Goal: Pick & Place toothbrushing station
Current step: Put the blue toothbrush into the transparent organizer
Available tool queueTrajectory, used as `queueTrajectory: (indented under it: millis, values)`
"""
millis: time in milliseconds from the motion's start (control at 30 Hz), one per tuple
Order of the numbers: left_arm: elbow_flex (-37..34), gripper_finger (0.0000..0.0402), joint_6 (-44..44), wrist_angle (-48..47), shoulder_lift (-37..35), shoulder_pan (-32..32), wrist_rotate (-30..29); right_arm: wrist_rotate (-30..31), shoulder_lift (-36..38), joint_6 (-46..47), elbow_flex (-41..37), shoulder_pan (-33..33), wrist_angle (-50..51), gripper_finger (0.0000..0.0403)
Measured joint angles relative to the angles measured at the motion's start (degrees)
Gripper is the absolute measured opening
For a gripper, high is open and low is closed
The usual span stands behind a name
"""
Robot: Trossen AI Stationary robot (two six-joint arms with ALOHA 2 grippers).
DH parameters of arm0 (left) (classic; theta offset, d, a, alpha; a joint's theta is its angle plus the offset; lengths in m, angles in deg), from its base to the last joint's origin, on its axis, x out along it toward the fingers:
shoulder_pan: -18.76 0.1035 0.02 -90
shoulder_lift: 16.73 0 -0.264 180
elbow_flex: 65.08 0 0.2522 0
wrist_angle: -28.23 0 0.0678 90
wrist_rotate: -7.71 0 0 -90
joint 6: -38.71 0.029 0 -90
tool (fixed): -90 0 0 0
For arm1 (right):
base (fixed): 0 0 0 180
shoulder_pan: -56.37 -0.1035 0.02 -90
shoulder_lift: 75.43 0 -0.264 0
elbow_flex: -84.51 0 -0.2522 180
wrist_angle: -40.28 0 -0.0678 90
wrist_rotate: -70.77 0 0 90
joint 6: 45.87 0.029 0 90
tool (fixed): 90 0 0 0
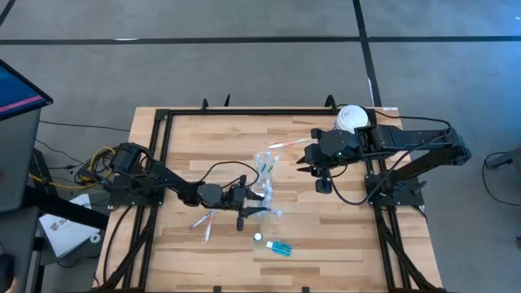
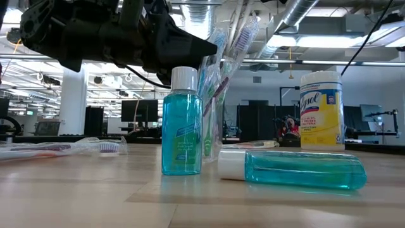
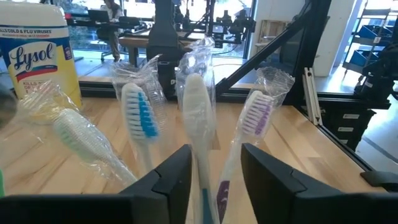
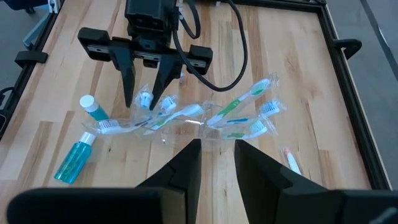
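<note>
A: Which step is this? The left hand [image 4: 147,93] sits right at the small clear tumbler [image 1: 264,195] of wrapped thin toothbrushes [image 3: 198,118], fingers spread, pinching nothing; it looks like a release, one brush standing between its fingers.

B: Then it should back straight away; loose brushes [image 1: 205,221] lie behind it on the wooden bench [image 1: 342,236].

A: The right hand [image 4: 217,165] hovers well beyond the tumbler; fingers parted, empty.

B: The low view shows one blue white-capped bottle [image 2: 180,120] upright, another [image 2: 294,168] lying; overhead they blur, perhaps.
</note>
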Motion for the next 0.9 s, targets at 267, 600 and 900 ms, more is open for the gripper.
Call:
queueTrajectory:
  millis: [267,600,900]
  values:
    - [0.0,0.0161,0.2,0.0,-3.7,-1.4,1.0,0.0,0.0,-0.2,0.0,0.0,0.0,0.0087]
    - [0.0,0.0168,1.7,-3.8,-6.8,-4.3,1.1,0.0,0.0,-0.1,0.0,0.0,0.0,0.0087]
    - [0.0,0.0159,1.7,-3.9,-6.9,-5.8,1.1,0.0,0.0,0.0,0.0,0.0,0.0,0.0087]
